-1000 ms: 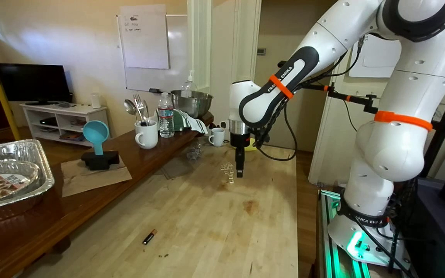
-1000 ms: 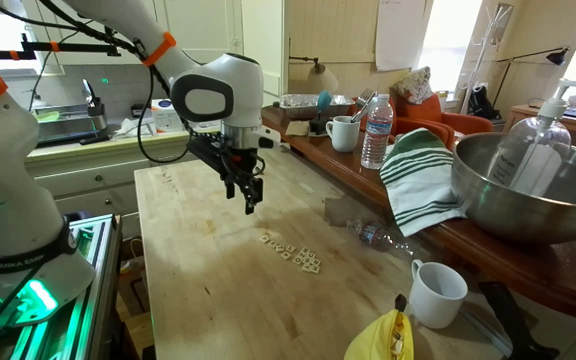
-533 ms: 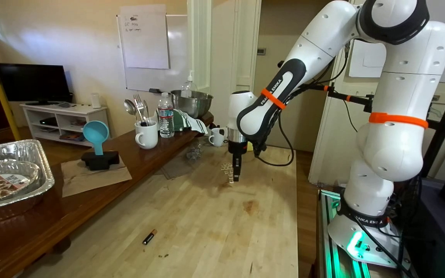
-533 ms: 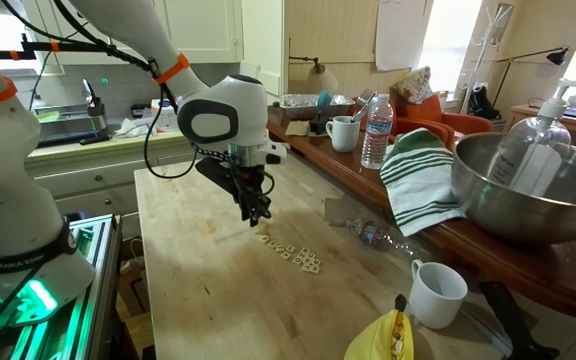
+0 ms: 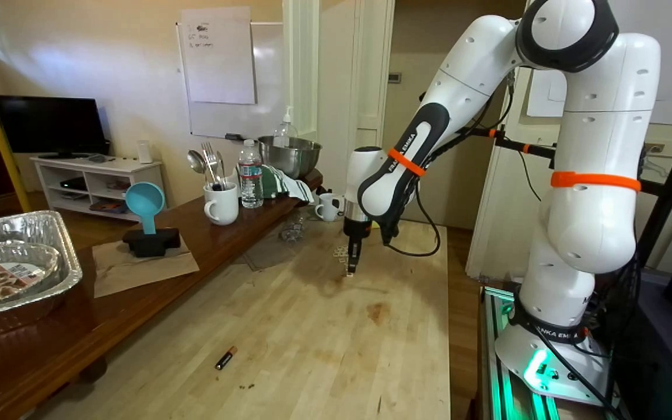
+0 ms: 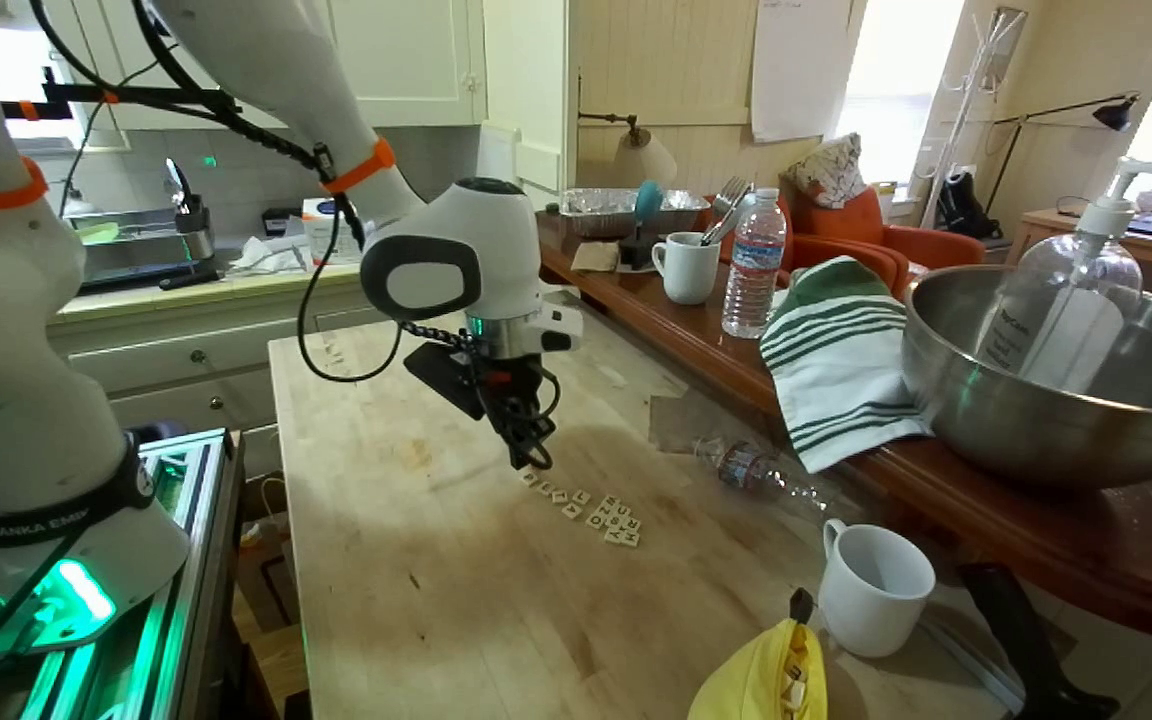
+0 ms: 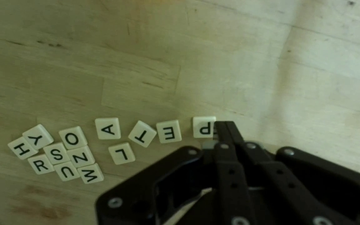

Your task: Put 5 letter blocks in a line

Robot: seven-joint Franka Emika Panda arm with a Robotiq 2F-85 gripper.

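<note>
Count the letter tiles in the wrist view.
13: P by the gripper, which may hide more; E, T and A leftward; L below A; clustered farther left: Y, H, O, S, R, U, one N or Z, one M or W.

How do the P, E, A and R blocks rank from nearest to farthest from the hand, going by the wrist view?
1. P block: just left of the hand in that picture.
2. E block: farther left, past the P.
3. A block: left again, beyond the T block.
4. R block: farthest left of these, and lower, below the S block.
</note>
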